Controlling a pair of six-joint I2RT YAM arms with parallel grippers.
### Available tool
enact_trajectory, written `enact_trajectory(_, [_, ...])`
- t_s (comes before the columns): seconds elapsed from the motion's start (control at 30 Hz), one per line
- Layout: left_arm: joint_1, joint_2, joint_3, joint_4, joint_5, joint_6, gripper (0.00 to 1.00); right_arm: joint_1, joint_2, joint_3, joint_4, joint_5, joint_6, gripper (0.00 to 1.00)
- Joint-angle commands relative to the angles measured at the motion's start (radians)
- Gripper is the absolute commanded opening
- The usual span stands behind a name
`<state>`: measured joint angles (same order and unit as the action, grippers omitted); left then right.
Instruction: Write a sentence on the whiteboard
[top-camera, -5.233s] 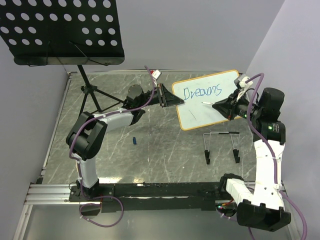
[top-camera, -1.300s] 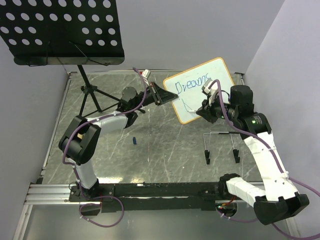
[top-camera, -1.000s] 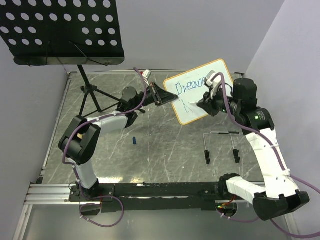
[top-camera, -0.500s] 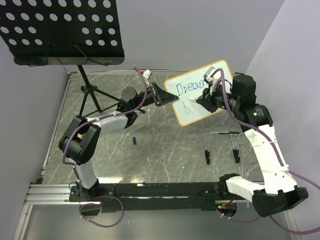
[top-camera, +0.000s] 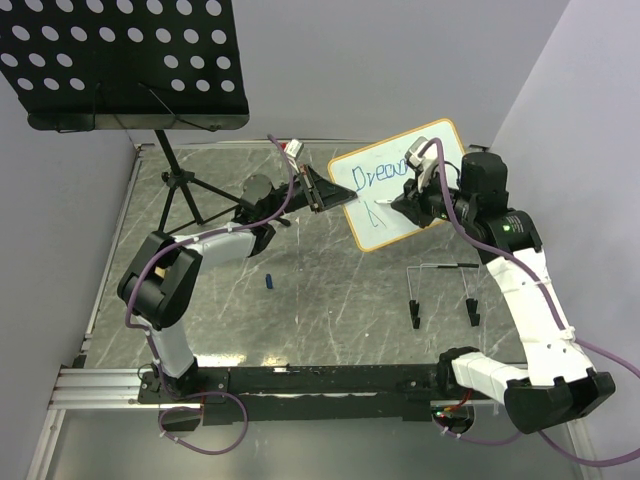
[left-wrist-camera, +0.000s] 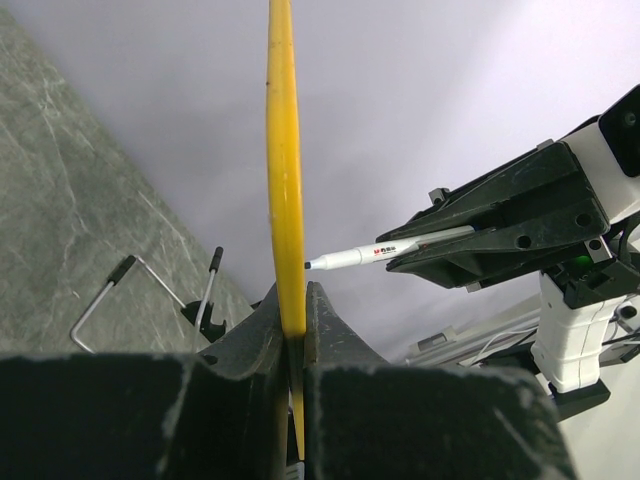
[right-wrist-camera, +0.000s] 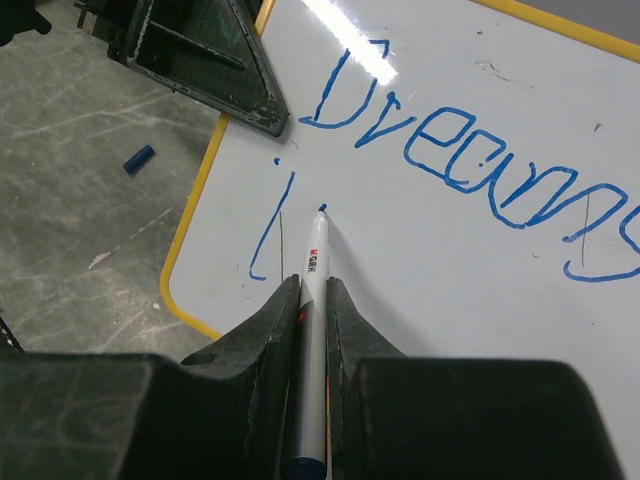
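My left pincer (left-wrist-camera: 292, 305) clamps the whiteboard (right-wrist-camera: 480, 270) edge, my right pincer (right-wrist-camera: 312, 292) grips the marker (right-wrist-camera: 314, 262). The sentence (right-wrist-camera: 455, 160) has "Dreams"; second line barely begun.

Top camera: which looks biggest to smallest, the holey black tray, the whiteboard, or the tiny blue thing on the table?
1. Black perforated music-stand tray, though it probably sits nearer the camera.
2. Whiteboard.
3. Small blue object.

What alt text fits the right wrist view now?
The right gripper holds a white marker with its tip against the whiteboard, beneath blue handwriting reading roughly "Dreams". A short blue stroke sits left of the tip.
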<state>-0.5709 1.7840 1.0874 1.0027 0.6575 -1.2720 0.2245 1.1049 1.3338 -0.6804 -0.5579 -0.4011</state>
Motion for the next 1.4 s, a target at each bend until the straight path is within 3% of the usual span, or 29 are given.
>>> enact_trajectory(0.0, [-0.004, -0.028, 0.035, 0.160, -0.016, -0.024, 0.01, -0.004, -0.016, -0.007, -0.021, 0.016, 0.005, 0.00])
enact_trajectory(0.57, [-0.003, -0.018, 0.045, 0.129, -0.024, -0.009, 0.01, -0.013, -0.076, -0.025, -0.004, -0.071, 0.018, 0.00])
enact_trajectory(1.37, [-0.003, -0.028, 0.034, 0.143, -0.018, -0.013, 0.01, -0.027, -0.063, -0.056, 0.002, 0.052, 0.018, 0.00])
